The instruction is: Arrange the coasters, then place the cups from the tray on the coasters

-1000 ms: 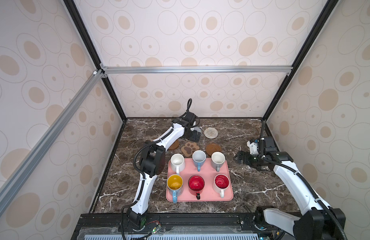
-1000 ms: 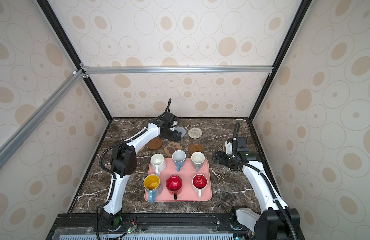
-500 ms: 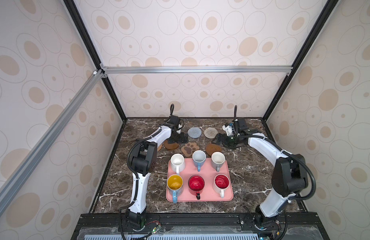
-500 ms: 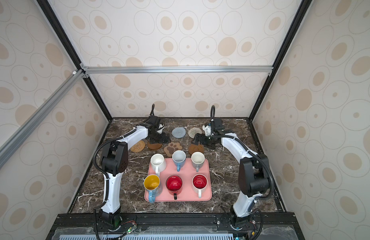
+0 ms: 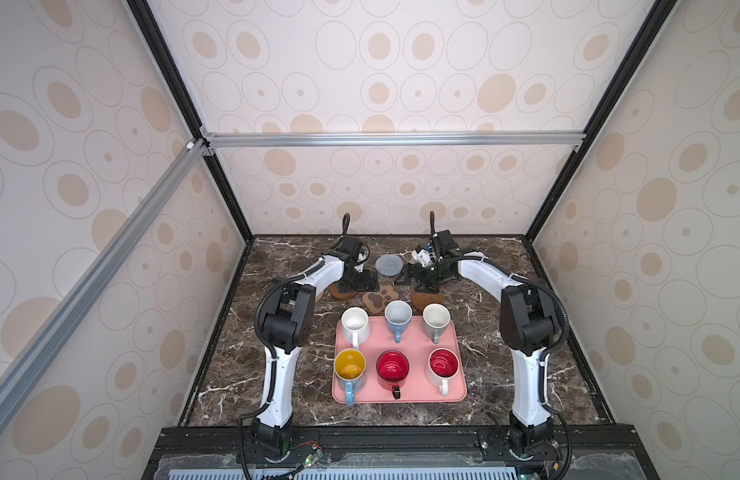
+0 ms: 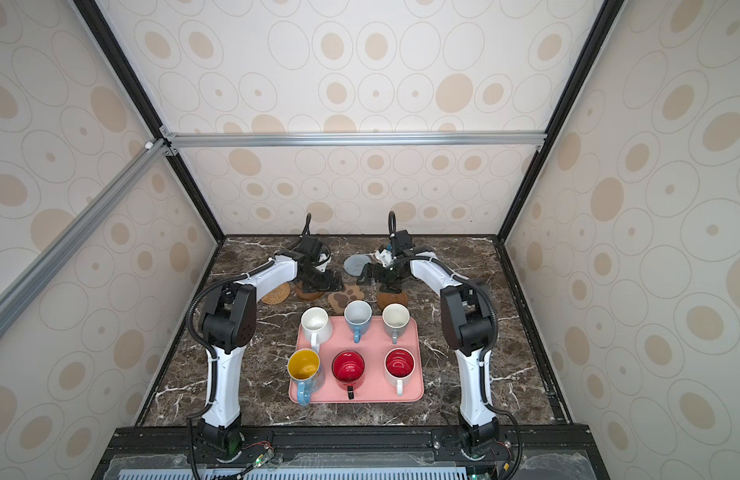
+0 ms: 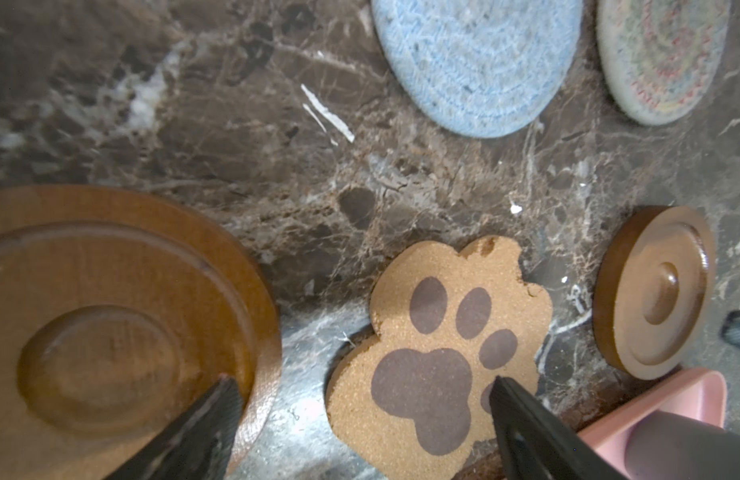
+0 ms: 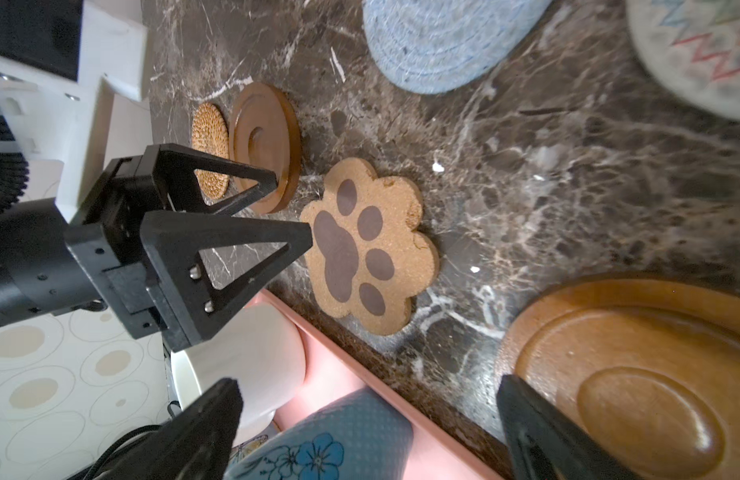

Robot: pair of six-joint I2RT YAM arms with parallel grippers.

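Several cups stand on the pink tray [image 5: 414,347]: white [image 5: 355,324], light blue [image 5: 398,312], grey-white [image 5: 436,318], and a front row with the red one [image 5: 392,365]. Behind the tray lie the coasters: rattan [image 6: 276,294], a wooden disc [image 5: 343,293], the paw [image 5: 380,300], a second wooden disc [image 5: 426,298], blue-grey woven [image 5: 389,264] and cream woven [image 7: 659,58]. My left gripper [image 7: 362,384] hangs open between the left disc and the paw. My right gripper [image 8: 366,384] is open above the tray's back edge, beside the right disc, holding nothing.
The dark marble table [image 5: 505,365] is boxed in by patterned walls and black frame posts. Both arms reach to the back, one on each side of the tray. In both top views the right gripper hides the cream coaster.
The right arm swung from the table's right side to the back middle. My left gripper drew away from the blue-grey coaster, leaving it flat, and moved over the left wooden disc.
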